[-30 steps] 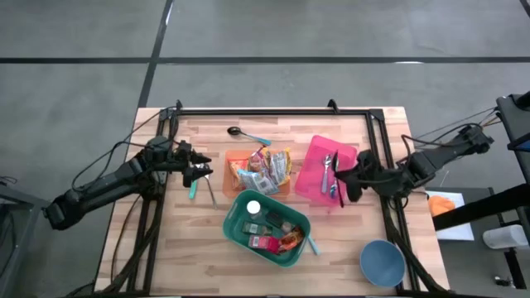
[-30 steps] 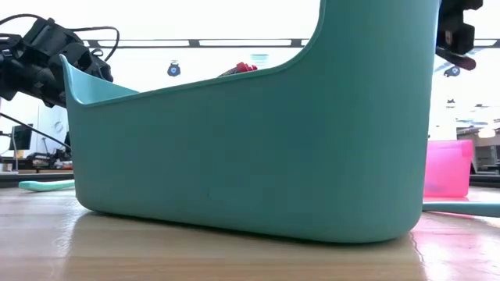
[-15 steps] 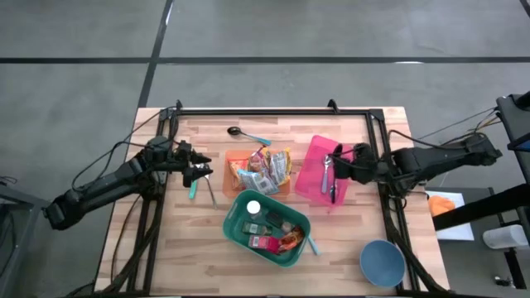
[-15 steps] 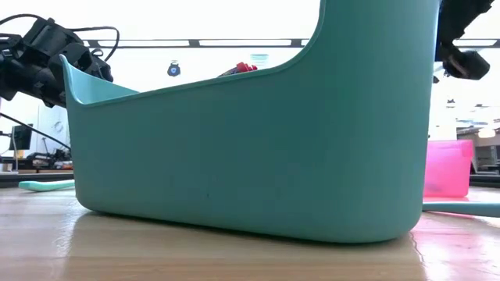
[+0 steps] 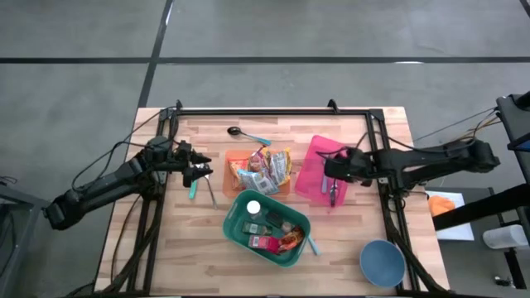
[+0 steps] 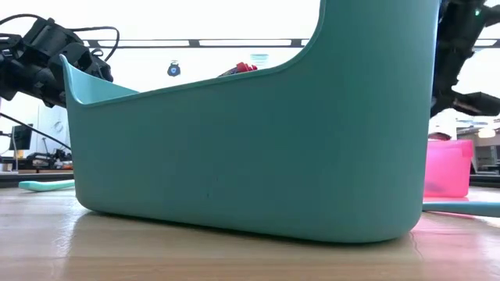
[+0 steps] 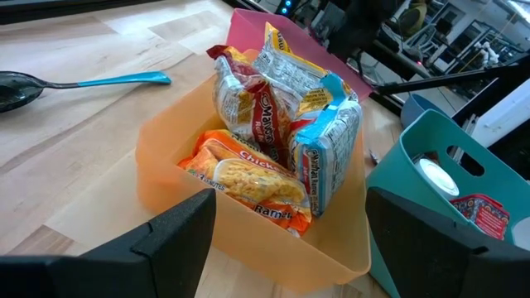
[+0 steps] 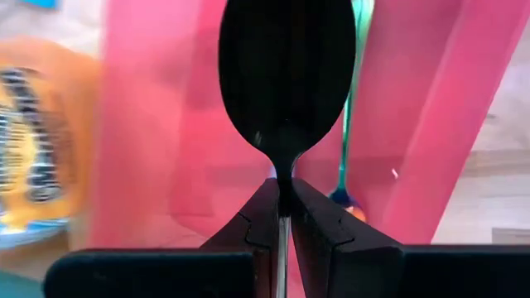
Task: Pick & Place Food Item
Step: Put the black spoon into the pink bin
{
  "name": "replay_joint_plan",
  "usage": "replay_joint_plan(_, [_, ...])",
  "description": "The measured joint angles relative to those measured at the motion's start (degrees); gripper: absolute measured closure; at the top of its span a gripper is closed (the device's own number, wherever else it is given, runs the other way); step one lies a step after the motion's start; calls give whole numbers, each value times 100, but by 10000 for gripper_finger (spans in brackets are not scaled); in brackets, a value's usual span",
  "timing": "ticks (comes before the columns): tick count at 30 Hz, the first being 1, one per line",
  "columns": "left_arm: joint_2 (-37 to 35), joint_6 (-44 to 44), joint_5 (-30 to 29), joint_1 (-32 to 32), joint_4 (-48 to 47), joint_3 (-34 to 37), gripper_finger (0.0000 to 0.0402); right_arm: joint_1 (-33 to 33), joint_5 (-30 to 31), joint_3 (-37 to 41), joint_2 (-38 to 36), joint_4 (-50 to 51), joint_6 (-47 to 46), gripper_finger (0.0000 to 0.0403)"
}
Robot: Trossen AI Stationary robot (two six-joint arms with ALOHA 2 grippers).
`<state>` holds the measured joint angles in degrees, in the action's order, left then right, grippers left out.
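Ramen packets (image 7: 273, 141) stand in an orange bin (image 5: 258, 171) at the table's middle. More packaged food (image 5: 277, 240) lies in a teal bin (image 5: 265, 225) near the front. My left gripper (image 7: 290, 248) is open, level, just left of the orange bin (image 7: 166, 165), with nothing between its fingers. My right gripper (image 5: 331, 170) hangs over the pink bin (image 5: 319, 157), shut on a black spoon (image 8: 287, 74). My right gripper pinches the spoon's thin neck (image 8: 282, 175), just behind the black bowl, between its two fingertips (image 8: 258, 217). The fingers slant down from the table's right side and lie along the handle. The bowl sticks out beyond the fingertips over the pink bin.
A teal-handled utensil (image 8: 346, 141) lies in the pink bin. Another spoon (image 5: 245, 133) lies on the wood behind the orange bin, and a teal utensil (image 5: 193, 190) by my left gripper. A blue bowl (image 5: 383, 262) sits at the front right. The teal bin (image 6: 258, 148) fills the low view.
My right gripper has stayed over the pink bin. It has sunk and rolled about its own axis, staying shut.
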<state>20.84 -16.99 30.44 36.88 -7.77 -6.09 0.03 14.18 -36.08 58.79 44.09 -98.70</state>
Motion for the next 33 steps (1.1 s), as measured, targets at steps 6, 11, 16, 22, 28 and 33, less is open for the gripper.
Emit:
replay_joint_plan(6, [2,0,0,-2,0,0,87,-183,-142,197,371,-291,-78,381])
replay_joint_plan(11, [2,0,0,0,0,0,87,-311,-387,282,629,-489,-85,381])
replay_joint_plan(16, [2,0,0,0,0,0,87,-337,-464,347,747,-653,-37,380])
replay_joint_plan(22, [2,0,-2,0,0,0,87,-505,-370,423,731,-649,24,380])
replay_joint_plan(28, [2,0,0,0,0,0,87,-723,-272,450,782,-653,262,380])
replay_joint_plan(33, [2,0,0,0,0,2,87,-934,-206,456,767,-660,423,380])
